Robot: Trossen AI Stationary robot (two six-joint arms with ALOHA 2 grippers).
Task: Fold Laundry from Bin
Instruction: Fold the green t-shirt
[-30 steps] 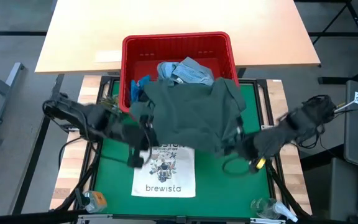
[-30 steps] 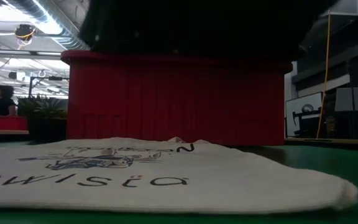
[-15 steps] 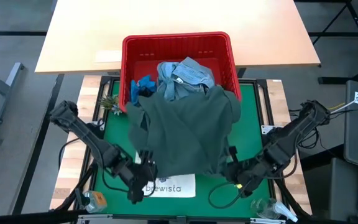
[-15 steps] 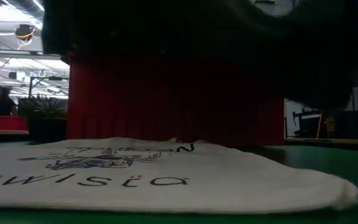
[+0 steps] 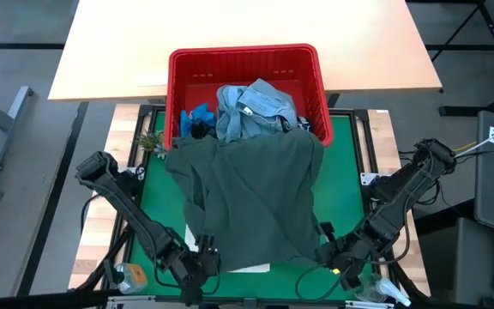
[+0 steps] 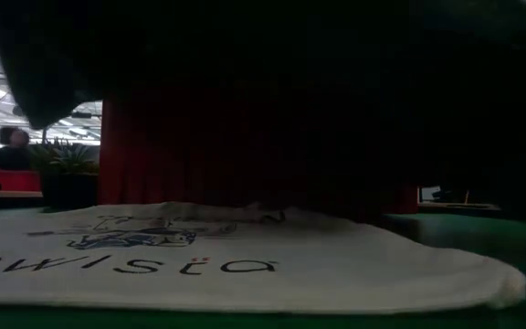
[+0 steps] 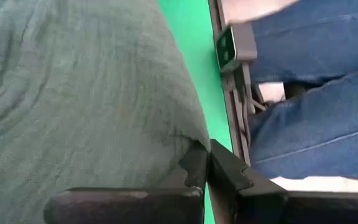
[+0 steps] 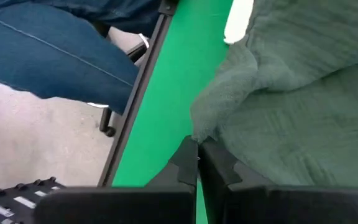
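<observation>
High view: the dark green garment (image 5: 251, 202) now hangs spread in the air above the green mat (image 5: 350, 163), held by both grippers, reaching from the near rim of the red bin (image 5: 245, 57) to the near edge of the table. Half a second earlier its near hem stopped at the tote bag's lettering; one second earlier it was bunched higher, just in front of the bin. The white tote bag (image 5: 247, 268) is now almost covered, with only a thin strip showing under the hem.

The left gripper (image 5: 202, 257) has moved nearer, to the near left corner of the garment. Left wrist view: its fingers (image 7: 194, 168) are pressed together on a fold of the green cloth. The right gripper (image 5: 326, 251) has likewise moved to the near right corner. Right wrist view: its fingers (image 8: 188, 158) are pinched tight on the cloth edge.

The garment stretches between both grippers and away from them toward the bin. The light blue denim shirt (image 5: 256, 107) and the bright blue garment (image 5: 194, 118) remain inside the bin.

Low view: dark cloth hangs across the upper field, hiding most of the bin; the tote bag lies flat in front.
</observation>
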